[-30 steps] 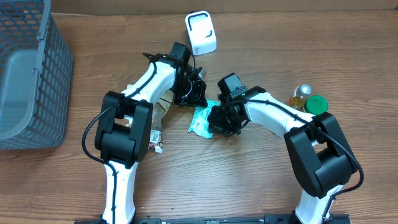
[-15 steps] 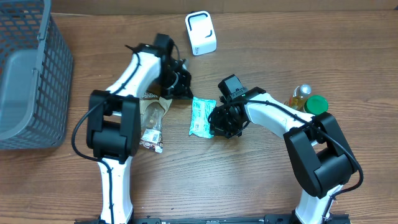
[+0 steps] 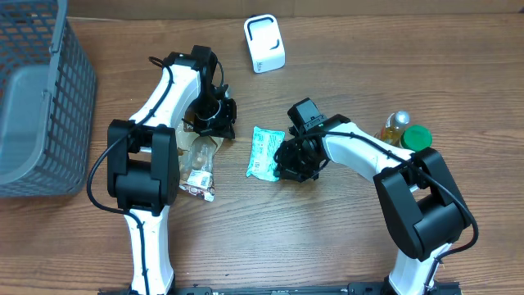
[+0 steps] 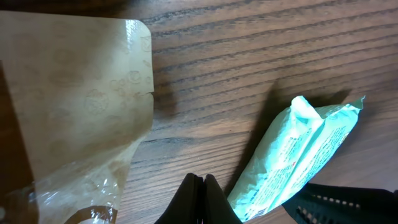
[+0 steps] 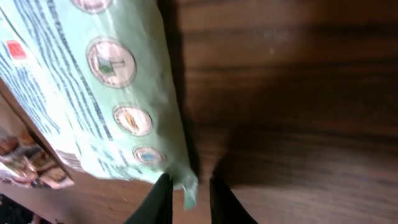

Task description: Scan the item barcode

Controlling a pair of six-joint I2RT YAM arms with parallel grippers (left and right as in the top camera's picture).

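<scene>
Mint-green packet [image 3: 264,152] lies flat on the tabletop [image 3: 327,238], roughly mid-scene, long axis running near-to-far. Right pincer [image 3: 285,162] is low at the packet's right edge, near end. In the right wrist view its fingers [image 5: 163,200] stand slightly apart, with the packet's sealed corner poking into the gap. The corner sits against the left finger and dark space shows beside the other one, so the pincer is narrowly open, not clamped. The printed face of the packet [image 5: 93,93] fills the upper left of that view. Left pincer [image 3: 214,124] is to the left of the packet and a bit farther back, apart from it, over the top of a brown and clear pouch [image 3: 199,156]. The left wrist view shows its fingertips pressed together [image 4: 199,196] with nothing between them: closed and empty. There the pouch [image 4: 74,106] is on the left and the mint packet [image 4: 298,155] on the right. White scanner [image 3: 264,43] sits at the far edge, well apart from the packet. Grey basket [image 3: 49,123] is far left. A yellow bottle [image 3: 396,124] and a green cap [image 3: 417,138] are off to the right.
</scene>
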